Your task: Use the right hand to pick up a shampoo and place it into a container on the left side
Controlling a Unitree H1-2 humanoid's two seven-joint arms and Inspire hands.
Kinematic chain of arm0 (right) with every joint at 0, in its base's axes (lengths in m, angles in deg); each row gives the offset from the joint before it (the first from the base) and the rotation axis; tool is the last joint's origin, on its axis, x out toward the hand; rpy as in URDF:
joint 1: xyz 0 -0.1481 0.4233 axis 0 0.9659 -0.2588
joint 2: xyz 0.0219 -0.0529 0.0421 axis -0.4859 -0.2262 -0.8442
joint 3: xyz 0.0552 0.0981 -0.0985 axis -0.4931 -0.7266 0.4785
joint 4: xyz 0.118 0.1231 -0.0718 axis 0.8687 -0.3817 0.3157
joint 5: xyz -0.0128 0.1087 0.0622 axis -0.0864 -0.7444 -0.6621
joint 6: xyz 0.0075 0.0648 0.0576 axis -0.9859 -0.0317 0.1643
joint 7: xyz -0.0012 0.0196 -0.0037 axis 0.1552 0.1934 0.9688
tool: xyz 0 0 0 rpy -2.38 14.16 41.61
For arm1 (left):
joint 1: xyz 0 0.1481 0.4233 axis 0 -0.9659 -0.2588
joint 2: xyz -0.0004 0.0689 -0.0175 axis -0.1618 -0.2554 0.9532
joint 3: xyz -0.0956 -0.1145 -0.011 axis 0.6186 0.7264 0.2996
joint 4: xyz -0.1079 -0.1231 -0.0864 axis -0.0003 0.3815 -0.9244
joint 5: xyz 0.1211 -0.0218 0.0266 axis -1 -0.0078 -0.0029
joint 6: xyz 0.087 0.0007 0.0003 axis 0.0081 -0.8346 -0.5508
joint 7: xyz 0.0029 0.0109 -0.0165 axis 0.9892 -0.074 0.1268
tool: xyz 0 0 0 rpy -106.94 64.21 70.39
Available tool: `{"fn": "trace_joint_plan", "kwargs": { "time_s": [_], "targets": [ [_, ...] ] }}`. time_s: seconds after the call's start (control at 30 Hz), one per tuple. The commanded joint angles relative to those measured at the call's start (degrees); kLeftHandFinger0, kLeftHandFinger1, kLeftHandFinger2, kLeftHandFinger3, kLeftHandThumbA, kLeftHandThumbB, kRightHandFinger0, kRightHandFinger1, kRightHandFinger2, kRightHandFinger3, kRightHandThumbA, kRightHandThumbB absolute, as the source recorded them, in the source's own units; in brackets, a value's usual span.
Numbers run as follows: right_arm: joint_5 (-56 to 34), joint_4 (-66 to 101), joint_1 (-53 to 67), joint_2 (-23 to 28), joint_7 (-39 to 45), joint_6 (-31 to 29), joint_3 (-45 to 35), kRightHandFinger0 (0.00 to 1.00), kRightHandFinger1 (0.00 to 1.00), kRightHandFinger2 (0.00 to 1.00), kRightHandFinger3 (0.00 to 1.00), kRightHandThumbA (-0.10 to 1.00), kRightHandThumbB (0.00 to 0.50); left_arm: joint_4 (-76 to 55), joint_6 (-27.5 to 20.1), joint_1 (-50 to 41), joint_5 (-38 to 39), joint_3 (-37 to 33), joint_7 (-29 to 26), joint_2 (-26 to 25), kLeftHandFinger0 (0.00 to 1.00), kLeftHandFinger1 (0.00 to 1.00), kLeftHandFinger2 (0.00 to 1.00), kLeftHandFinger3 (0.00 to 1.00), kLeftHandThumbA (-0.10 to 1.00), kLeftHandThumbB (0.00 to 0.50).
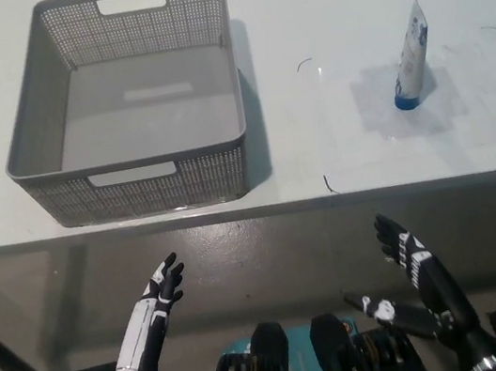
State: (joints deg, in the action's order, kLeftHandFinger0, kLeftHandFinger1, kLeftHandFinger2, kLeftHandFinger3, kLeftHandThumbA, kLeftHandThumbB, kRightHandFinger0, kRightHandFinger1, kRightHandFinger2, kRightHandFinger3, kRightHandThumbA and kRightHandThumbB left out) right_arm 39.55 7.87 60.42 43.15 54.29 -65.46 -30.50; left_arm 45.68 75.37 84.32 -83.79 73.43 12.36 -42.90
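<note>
White table (313, 3) fills the upper view, its front edge running across the middle. On its left part sits a grey perforated basket (40, 135), with nothing in it. Well to the right, a shampoo tube (411, 58) stands cap-down, apart from the basket. Below the table edge, the left hand (163, 285) and right hand (404, 250) hang with fingers spread, holding nothing.
</note>
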Motion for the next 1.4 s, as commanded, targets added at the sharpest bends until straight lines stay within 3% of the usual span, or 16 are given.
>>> {"fn": "trace_joint_plan", "kwargs": {
  "time_s": [0.0,0.17,0.33,0.53,0.7,0.77,0.8,0.83,1.0,1.13,1.23,1.37],
  "targets": [
    [-0.2,6.0,3.4,0.1,0.5,-5.0,0.3,1.00,1.00,1.00,1.00,0.94,0.210,-4.0,-1.8,-2.1,0.4,-0.3,0.9,-0.1,1.00,1.00,1.00,1.00,1.00,0.167],
    [-0.1,12.6,7.1,-0.7,-1.2,-8.0,-1.1,1.00,1.00,1.00,1.00,0.88,0.193,-5.1,-3.4,-4.7,0.9,0.0,0.7,-0.2,1.00,1.00,1.00,1.00,1.00,0.165],
    [1.9,18.5,6.2,-0.9,-3.5,-9.7,-4.0,1.00,1.00,1.00,1.00,0.91,0.211,-4.6,-4.5,-5.7,0.9,-0.1,0.8,-0.2,1.00,1.00,1.00,1.00,1.00,0.179],
    [6.1,22.8,-0.9,-0.7,-6.5,-4.4,-9.0,1.00,1.00,1.00,1.00,1.00,0.286,-4.8,-4.3,-5.8,1.2,-0.3,1.0,-0.1,1.00,1.00,1.00,1.00,1.00,0.166],
    [8.6,21.4,-8.0,1.4,-7.1,-0.5,-12.1,1.00,1.00,1.00,1.00,1.00,0.332,-4.8,-4.2,-6.1,1.1,0.0,0.9,-0.2,1.00,1.00,1.00,1.00,1.00,0.169],
    [10.1,20.8,-10.4,1.9,-7.5,2.6,-13.0,1.00,1.00,1.00,1.00,1.00,0.385,-5.0,-4.6,-7.4,1.0,-0.1,0.7,0.1,1.00,1.00,1.00,1.00,1.00,0.159],
    [11.1,20.7,-11.6,2.1,-7.8,4.4,-13.3,1.00,1.00,1.00,1.00,1.00,0.388,-4.9,-4.9,-7.6,1.2,0.0,0.8,0.1,1.00,1.00,1.00,1.00,1.00,0.157],
    [11.4,19.0,-13.7,2.3,-8.5,5.2,-13.8,1.00,1.00,1.00,1.00,1.00,0.395,-4.7,-5.2,-7.9,1.7,0.0,1.0,0.2,1.00,1.00,1.00,1.00,1.00,0.132],
    [11.1,10.0,-19.9,3.0,-10.5,6.3,-15.2,1.00,1.00,1.00,1.00,0.99,0.355,-4.3,-6.7,-9.3,2.0,-0.3,1.3,0.4,1.00,1.00,1.00,1.00,1.00,0.140],
    [10.9,1.8,-24.4,3.5,-12.2,7.1,-15.7,1.00,1.00,1.00,1.00,0.96,0.371,-5.1,-6.3,-10.1,3.2,-0.1,1.8,0.7,1.00,1.00,1.00,1.00,1.00,0.156],
    [11.9,-6.3,-28.8,4.7,-13.6,6.5,-15.4,1.00,1.00,1.00,1.00,0.98,0.416,-5.4,-5.8,-10.4,3.1,0.1,1.5,0.8,1.00,1.00,1.00,1.00,1.00,0.182],
    [11.2,-15.1,-32.9,5.1,-15.7,4.5,-15.4,1.00,1.00,1.00,1.00,0.95,0.423,-5.0,-5.9,-10.8,3.0,-0.4,2.1,0.7,1.00,1.00,1.00,1.00,1.00,0.163]
  ]
}}
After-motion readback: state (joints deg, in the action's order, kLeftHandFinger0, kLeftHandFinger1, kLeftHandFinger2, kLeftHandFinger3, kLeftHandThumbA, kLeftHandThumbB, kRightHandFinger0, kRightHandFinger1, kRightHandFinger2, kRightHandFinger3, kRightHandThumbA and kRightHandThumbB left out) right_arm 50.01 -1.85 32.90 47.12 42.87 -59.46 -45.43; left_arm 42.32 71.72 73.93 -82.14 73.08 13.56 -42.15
